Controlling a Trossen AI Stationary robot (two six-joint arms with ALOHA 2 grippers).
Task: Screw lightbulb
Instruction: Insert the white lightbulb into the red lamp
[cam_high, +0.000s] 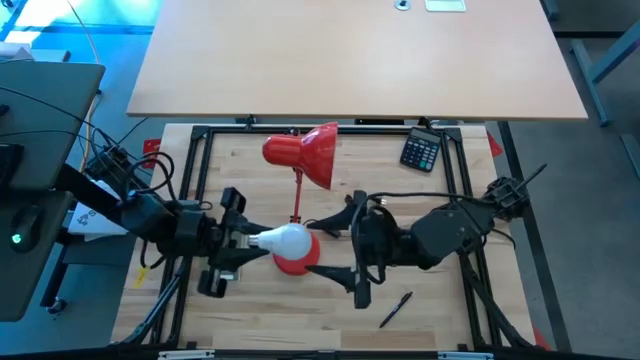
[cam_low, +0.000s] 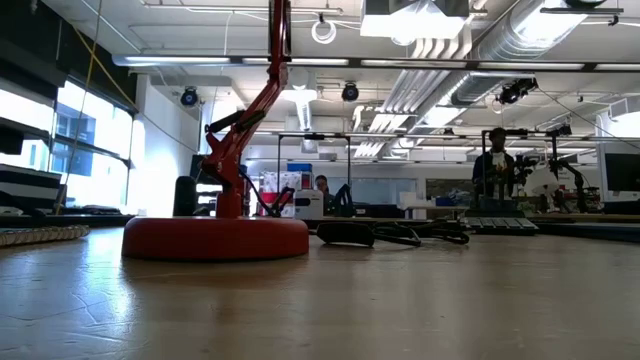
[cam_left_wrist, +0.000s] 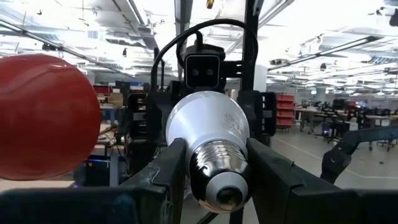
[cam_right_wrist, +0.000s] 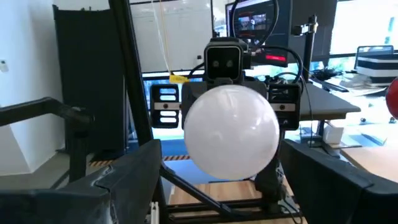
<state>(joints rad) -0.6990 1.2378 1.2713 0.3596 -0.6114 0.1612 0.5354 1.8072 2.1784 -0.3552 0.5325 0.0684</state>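
The white lightbulb (cam_high: 285, 240) hangs level over the red lamp's round base (cam_high: 298, 263), its dome toward the table's right. My left gripper (cam_high: 250, 243) is shut on the bulb, coming from the table's left. My right gripper (cam_high: 340, 250) is wide open and faces the dome (cam_right_wrist: 231, 130) from the right, one finger on each side just beyond it, touching nothing. The lamp's red shade (cam_high: 305, 152) lies toward the far side, its opening facing right. The lamp's base (cam_low: 215, 238) stands flat on the table. My left gripper pinches the bulb's white neck between its two fingers (cam_left_wrist: 171, 177), one on each side. The fingers lie level and come from the table's left, along the bulb. The bulb is held level and lifted clear, its dome pointing away toward my right gripper.
A black calculator (cam_high: 422, 150) lies at the far right of the wooden top. A black pen (cam_high: 395, 308) lies near the front edge, right of centre. A black frame (cam_high: 200, 135) borders the work area.
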